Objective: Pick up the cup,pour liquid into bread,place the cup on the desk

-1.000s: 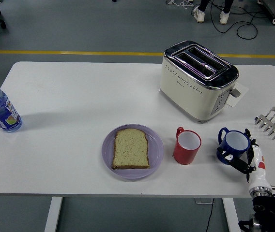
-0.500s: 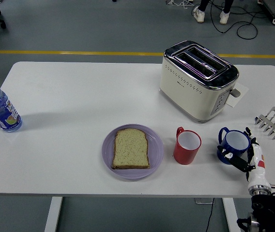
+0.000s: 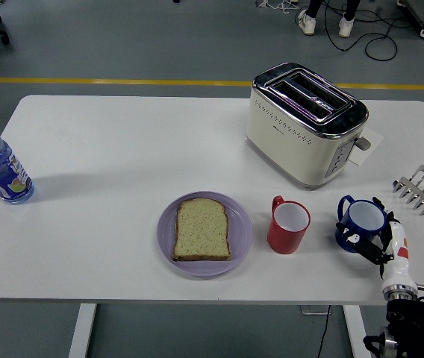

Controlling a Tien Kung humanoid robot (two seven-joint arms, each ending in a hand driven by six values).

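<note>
A blue cup stands on the white table at the right, near the front edge. My right hand comes up from the lower right corner, its black fingers curled round the cup's front and right side. To the cup's left stands a red mug, empty and upright. A slice of bread lies flat on a lilac plate left of the red mug. My left arm is out of view.
A cream toaster stands behind the cups. A metal toast rack sits at the right edge and a water bottle at the left edge. A person's feet show on the floor beyond the table.
The blue cup has shifted slightly right and away with my right hand's fingers closing in around it. Nothing else has moved.
</note>
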